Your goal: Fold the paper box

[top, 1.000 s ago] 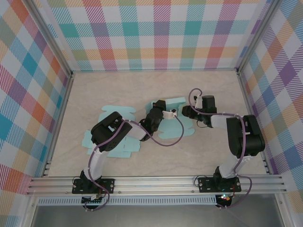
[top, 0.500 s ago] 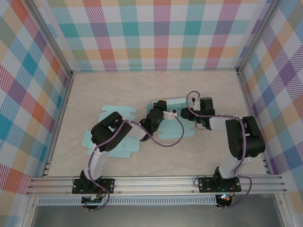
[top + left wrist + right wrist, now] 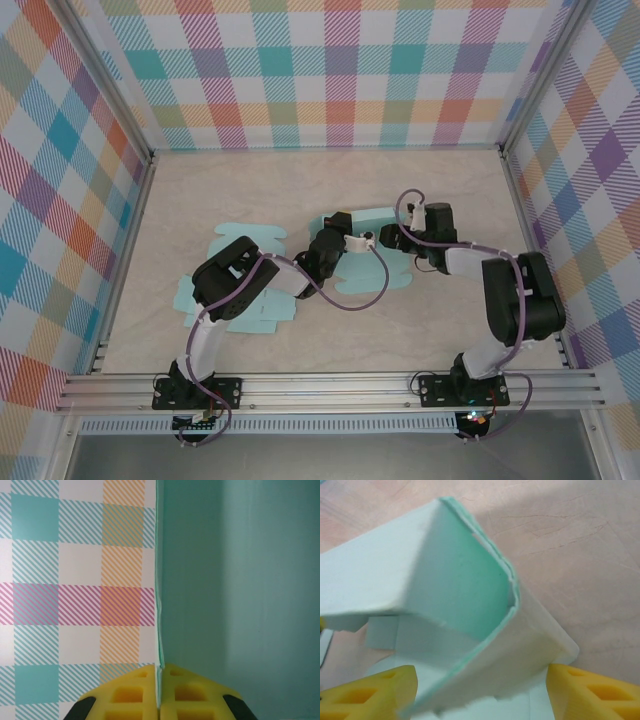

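Left wrist: plain teal paper box (image 3: 240, 580) panel between closed yellow fingers (image 3: 125, 696).

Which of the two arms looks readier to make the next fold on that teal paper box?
Probably the right. The right gripper stands open astride a raised wall of the paper box, free to press or regrip. The left gripper is pinched shut on a panel edge, apparently steadying it.
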